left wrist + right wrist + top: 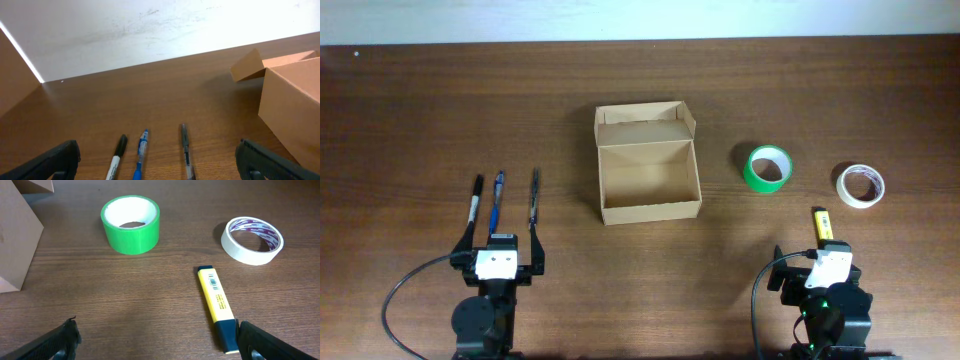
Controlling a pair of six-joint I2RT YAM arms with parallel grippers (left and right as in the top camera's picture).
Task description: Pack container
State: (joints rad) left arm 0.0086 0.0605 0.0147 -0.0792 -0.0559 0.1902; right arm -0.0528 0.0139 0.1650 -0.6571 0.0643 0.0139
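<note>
A dark wooden bench (420, 120) meets a pale wall. The container (648, 178) sits open mid-bench with its flap back on the far side and its long axis left to right, slightly nearer your left arm. Your left fingers (55, 160) are spread and empty, with 3 pens (497, 198) just ahead. Your right fingers (55, 342) are likewise spread, with a yellow highlighter (823, 223) just ahead. A green tape roll (768, 168) and a white tape roll (860, 185) lie beyond.

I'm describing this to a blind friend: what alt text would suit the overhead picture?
An open, empty tan cardboard box sits in the middle. Left of it lie a black marker, a blue pen and a dark pen; right of it, a green tape roll, a white tape roll and a yellow highlighter.
</note>
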